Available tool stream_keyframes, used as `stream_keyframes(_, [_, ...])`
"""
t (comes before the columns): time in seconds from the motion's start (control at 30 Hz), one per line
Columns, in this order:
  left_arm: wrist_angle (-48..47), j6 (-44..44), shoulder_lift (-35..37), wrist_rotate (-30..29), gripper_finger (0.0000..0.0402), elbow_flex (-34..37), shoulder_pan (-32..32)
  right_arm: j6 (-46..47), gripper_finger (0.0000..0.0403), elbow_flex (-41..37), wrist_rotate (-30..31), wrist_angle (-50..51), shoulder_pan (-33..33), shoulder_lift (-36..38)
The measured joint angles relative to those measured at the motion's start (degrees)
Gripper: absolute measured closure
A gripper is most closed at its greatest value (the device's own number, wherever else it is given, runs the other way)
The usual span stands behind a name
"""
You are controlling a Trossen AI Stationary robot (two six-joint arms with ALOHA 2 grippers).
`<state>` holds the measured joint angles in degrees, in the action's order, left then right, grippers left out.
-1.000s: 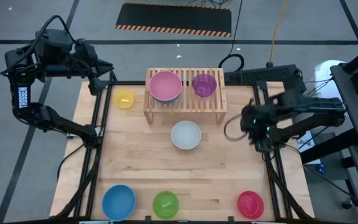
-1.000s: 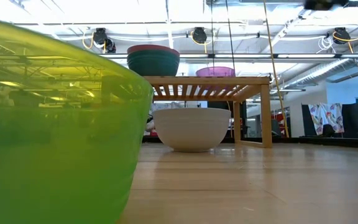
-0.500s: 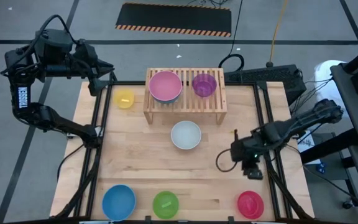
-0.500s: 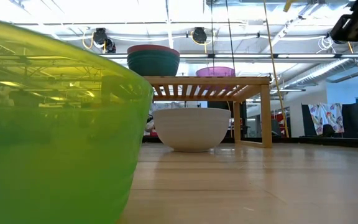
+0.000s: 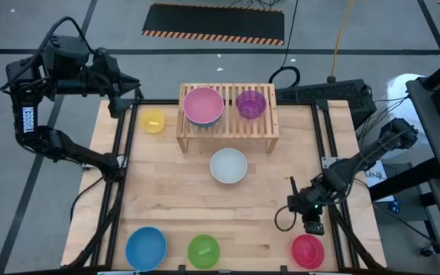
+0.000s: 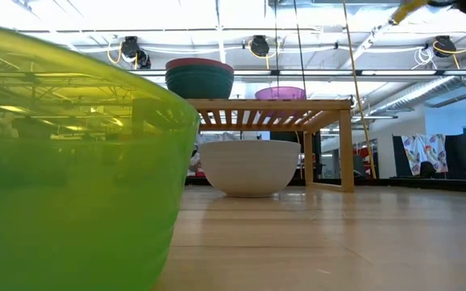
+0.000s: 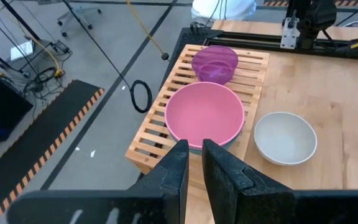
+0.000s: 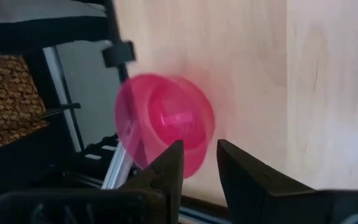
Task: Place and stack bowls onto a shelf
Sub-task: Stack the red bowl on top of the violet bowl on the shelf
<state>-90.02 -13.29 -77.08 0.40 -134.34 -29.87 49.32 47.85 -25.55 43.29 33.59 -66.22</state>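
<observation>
You see the wooden bench (image 5: 174, 206) with the shelf (image 5: 228, 130) standing at the middle of its far edge. On the shelf's slatted top the pink bowl (image 5: 203, 105) sits inside the teal bowl (image 6: 200, 82), and the purple bowl (image 5: 250, 104) stands just beside them, toward the right end of the shelf. The white bowl (image 5: 228, 166) rests on the bench directly in front of the shelf, near the bench's middle.

Along the near edge you find three bowls well apart from each other: the blue bowl (image 5: 145, 247) at the near left corner, the lime green bowl (image 5: 203, 250) near the middle of that edge, and the red bowl (image 5: 308, 250) at the near right corner. The small yellow bowl (image 5: 153, 121) lies at the far left corner, beside the shelf's left leg.

Your right gripper (image 5: 305, 221) hangs over the bench close to the right edge, near the red bowl but apart from it. Its two fingers (image 8: 166, 171) stand a little apart and there is nothing between them.

Your left gripper (image 7: 192, 163) waits beyond the far left corner, pointing toward the shelf. Its fingers leave only a narrow gap and hold nothing.
</observation>
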Motion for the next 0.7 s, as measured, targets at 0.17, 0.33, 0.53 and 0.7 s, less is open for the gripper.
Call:
stream_keyframes(0.17, [0.0,2.5,0.0,0.0,0.0348,0.0,0.0,3.6,0.0305,-3.3,0.0,-2.3,2.6,0.0])
stream_keyframes(0.33, [0.0,3.9,0.0,0.0,0.0348,0.0,0.0,4.2,0.0297,-6.3,0.0,-9.6,4.5,0.0])
stream_keyframes(0.53, [0.0,5.5,0.0,0.0,0.0348,0.0,0.0,2.1,0.0297,-9.3,2.3,-12.7,6.6,0.0])
stream_keyframes(0.7, [0.0,5.5,0.0,0.1,0.0348,0.0,0.0,1.5,0.0298,-11.6,3.1,-17.1,7.6,0.0])
